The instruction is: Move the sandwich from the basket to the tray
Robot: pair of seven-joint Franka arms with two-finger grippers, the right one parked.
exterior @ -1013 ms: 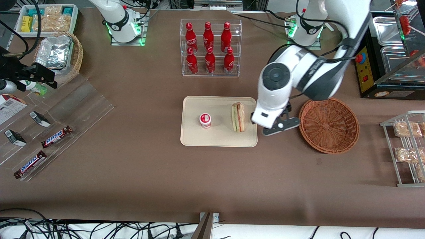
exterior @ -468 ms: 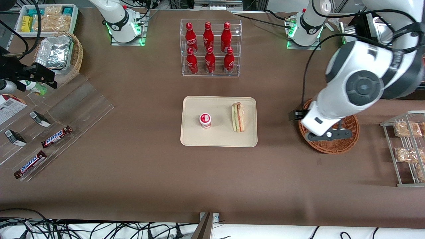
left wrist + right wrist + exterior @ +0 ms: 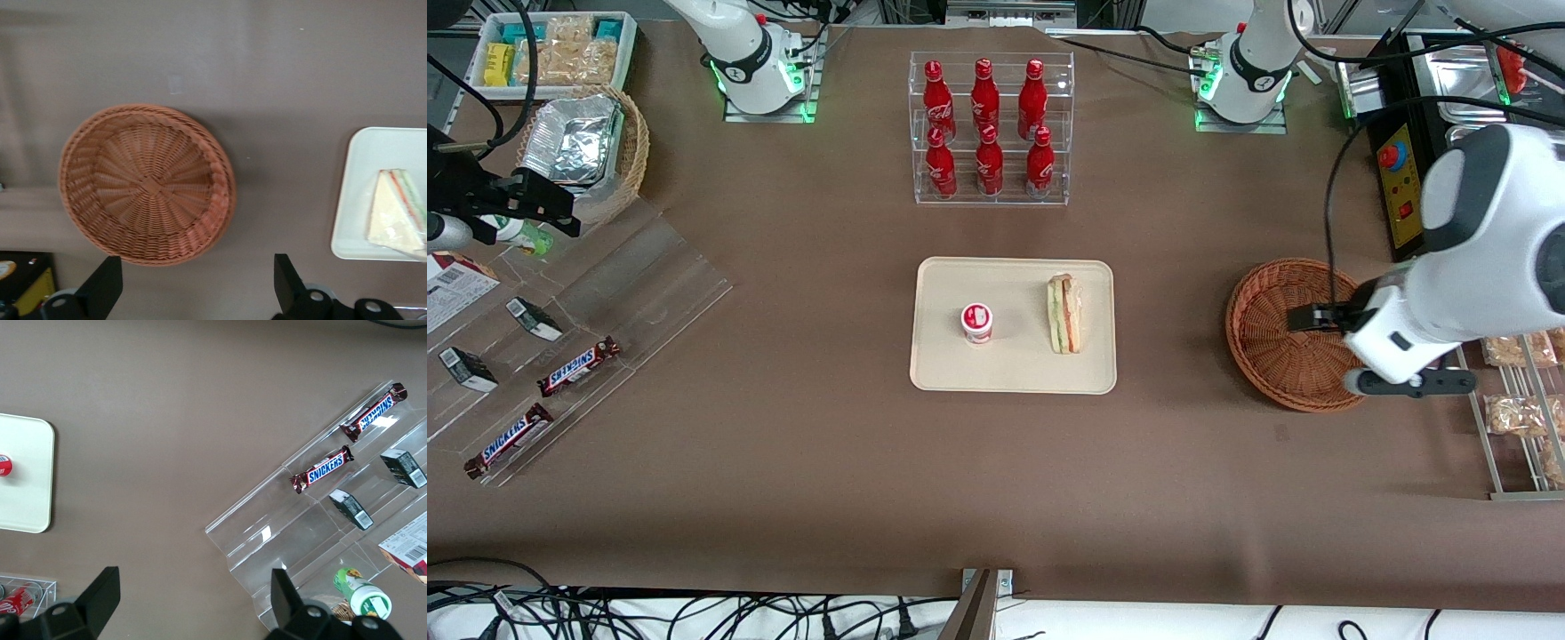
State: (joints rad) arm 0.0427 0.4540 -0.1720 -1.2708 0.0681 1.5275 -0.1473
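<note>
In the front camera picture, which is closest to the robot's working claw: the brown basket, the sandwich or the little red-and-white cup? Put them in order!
The gripper hangs open over the basket's edge, at the working arm's end of the table.
1. Round reddish-brown woven wicker basket: right beneath it.
2. Triangular wrapped sandwich: on the cream-beige rectangular tray, on its basket side.
3. Small round red-and-white cup: on the same tray, toward the parked arm.

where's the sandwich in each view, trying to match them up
Front view: the sandwich lies on the tray, beside the small cup, toward the working arm's end.
Left wrist view: sandwich on the tray, apart from the basket; the hand is open above the table.
Right wrist view: not in it.
Shared landmark: the tray.
</note>
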